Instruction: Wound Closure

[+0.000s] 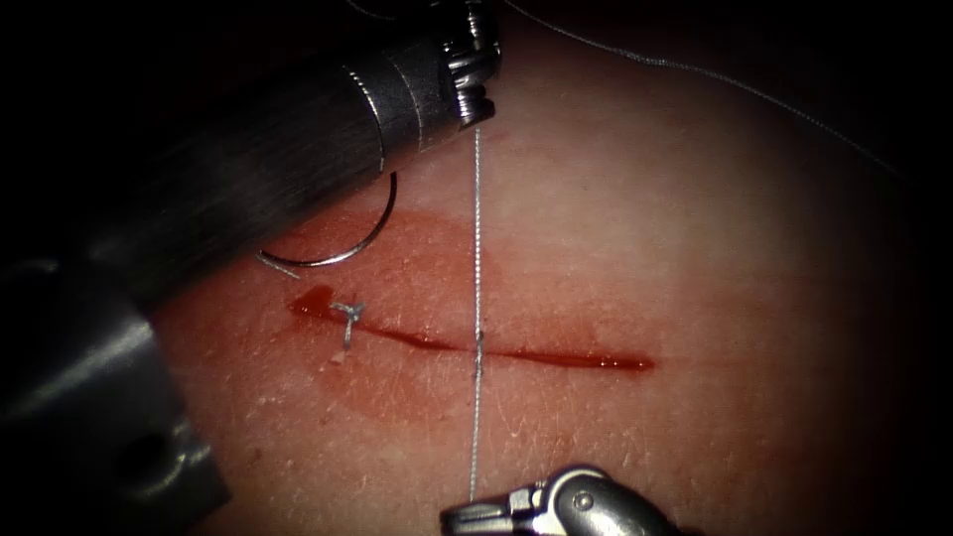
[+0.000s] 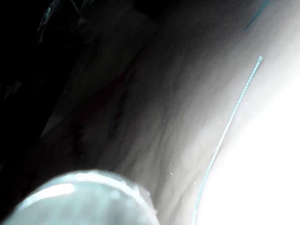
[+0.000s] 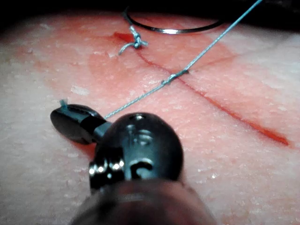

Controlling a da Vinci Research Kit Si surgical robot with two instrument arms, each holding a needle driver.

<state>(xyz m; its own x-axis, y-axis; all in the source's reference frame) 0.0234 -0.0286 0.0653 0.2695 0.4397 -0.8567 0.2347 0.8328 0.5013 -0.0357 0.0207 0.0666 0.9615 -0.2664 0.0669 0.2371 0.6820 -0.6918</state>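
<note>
Thread stretched across the cut between both tools.
The thread (image 1: 476, 248) runs taut over the cut (image 1: 516, 352) in the tissue (image 1: 695, 248); the needle (image 1: 347, 243) lies free on the tissue's surface above the cut's left end, near a finished knot (image 1: 349, 316). The right tool (image 1: 472, 516) pinches the thread below the cut, the left tool (image 1: 475, 99) above it.

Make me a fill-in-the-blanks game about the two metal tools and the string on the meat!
1. The thread stretches straight across the ____ in the tissue.
2. The right tool is shut on the ____.
3. The curved needle lies loose on the tissue, held by ____ tool.
4. Near the cut's left end sits a finished ____ with short thread ends.

Missing words: cut; thread; neither; knot
</note>
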